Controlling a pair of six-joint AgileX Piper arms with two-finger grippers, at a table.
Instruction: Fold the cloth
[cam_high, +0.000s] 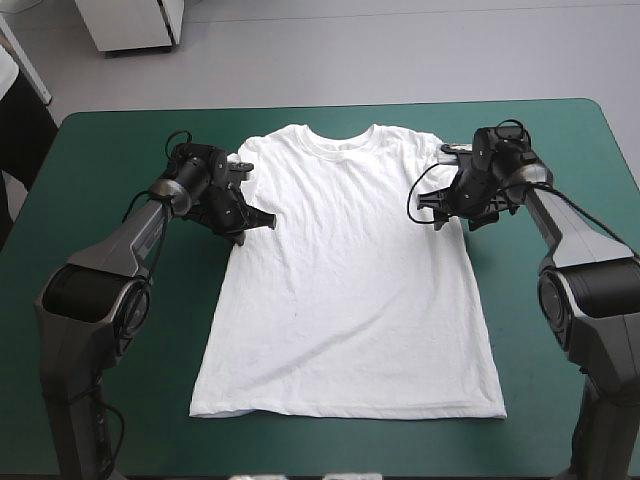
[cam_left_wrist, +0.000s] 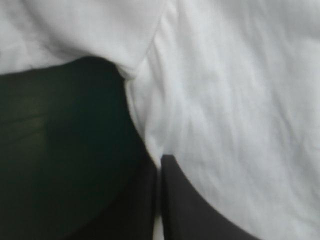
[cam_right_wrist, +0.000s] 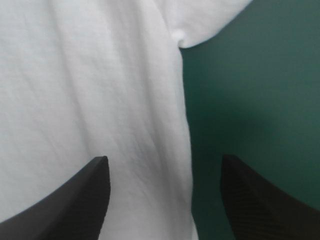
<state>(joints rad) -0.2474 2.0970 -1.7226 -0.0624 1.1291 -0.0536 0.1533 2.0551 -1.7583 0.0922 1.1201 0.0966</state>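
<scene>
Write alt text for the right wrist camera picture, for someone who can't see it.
The right gripper is open, its two black fingers straddling the side edge of the white T-shirt near the sleeve's underarm. One finger lies over the shirt, the other over the bare teal-green cover.

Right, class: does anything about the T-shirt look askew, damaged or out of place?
Nothing stands out. The T-shirt lies spread flat on the table, collar toward the far edge, lightly creased. The left gripper pinches its edge below the sleeve; the right gripper stands open.
</scene>
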